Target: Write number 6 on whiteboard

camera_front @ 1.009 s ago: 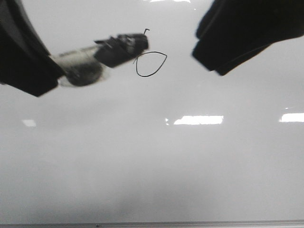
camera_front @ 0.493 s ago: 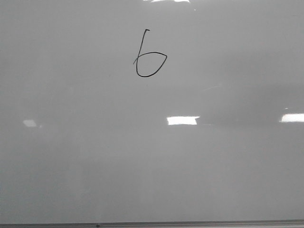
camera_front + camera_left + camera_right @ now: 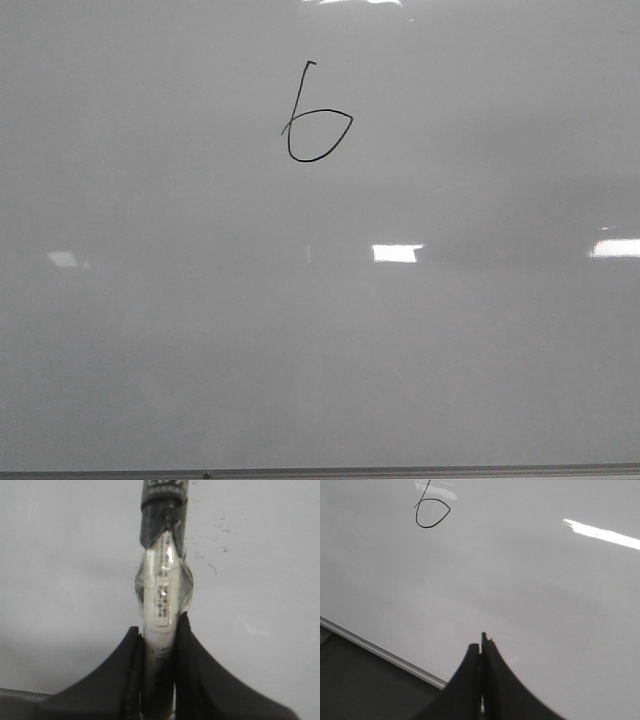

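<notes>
The whiteboard (image 3: 320, 340) fills the front view, glossy pale grey. On it stands the number 6 (image 3: 312, 118), a thin black hand-drawn figure with a slanted stem and a pointed loop; the right wrist view shows the number 6 (image 3: 432, 511) too, far from that arm's fingers. Neither arm shows in the front view. My left gripper (image 3: 160, 630) is shut on a white marker (image 3: 162, 595) with a black cap end, held over the whiteboard (image 3: 60, 570). My right gripper (image 3: 482, 645) is shut with nothing in it, above the whiteboard (image 3: 545, 590) near its framed edge.
A thin grey frame edge (image 3: 320, 472) runs along the near side of the board, and the frame edge (image 3: 380, 652) also crosses the right wrist view with a dark surface (image 3: 355, 685) beyond it. Bright glare spots (image 3: 397, 253) lie on the board. Faint black specks (image 3: 220, 527) mark the board near the marker.
Both arms and the marker, which covered the stem of the 6 a second ago, have left the front view. The whole 6 now shows.
</notes>
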Motion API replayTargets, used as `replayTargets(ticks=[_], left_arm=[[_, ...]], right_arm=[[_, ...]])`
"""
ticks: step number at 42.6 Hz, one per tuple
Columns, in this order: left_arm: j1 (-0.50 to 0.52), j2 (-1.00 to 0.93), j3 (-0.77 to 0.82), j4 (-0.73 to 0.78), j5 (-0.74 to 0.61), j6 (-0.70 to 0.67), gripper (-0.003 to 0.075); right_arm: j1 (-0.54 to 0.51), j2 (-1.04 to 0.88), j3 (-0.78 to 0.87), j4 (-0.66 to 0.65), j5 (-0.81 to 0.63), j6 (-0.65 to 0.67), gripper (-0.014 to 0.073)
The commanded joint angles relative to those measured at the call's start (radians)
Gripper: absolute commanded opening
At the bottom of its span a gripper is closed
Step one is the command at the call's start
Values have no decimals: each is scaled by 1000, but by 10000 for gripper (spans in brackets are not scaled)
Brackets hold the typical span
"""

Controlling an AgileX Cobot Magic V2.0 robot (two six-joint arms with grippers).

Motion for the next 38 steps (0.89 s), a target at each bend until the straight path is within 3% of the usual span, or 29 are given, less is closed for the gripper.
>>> replayTargets(ticks=[1, 6, 18, 29, 33, 38], left_arm=[[-2, 107, -31, -77, -194, -11, -20], [-4, 216, -36, -126, -301, -11, -20], [-111, 389, -129, -79, -401, -4, -20], [-112, 515, -203, -79, -403, -4, -15], [-112, 532, -205, -79, -408, -4, 46], [-112, 539, -205, -79, -408, -4, 185]], right_arm=[[-5, 2, -22, -1, -77, -4, -65], [-5, 2, -21, -1, -77, -4, -65], [-5, 2, 8, -1, -109, -4, -65], [-5, 2, 8, -1, -116, -4, -65], [-5, 2, 8, -1, -117, -4, -65], [-5, 2, 8, -1, -117, -4, -65]])
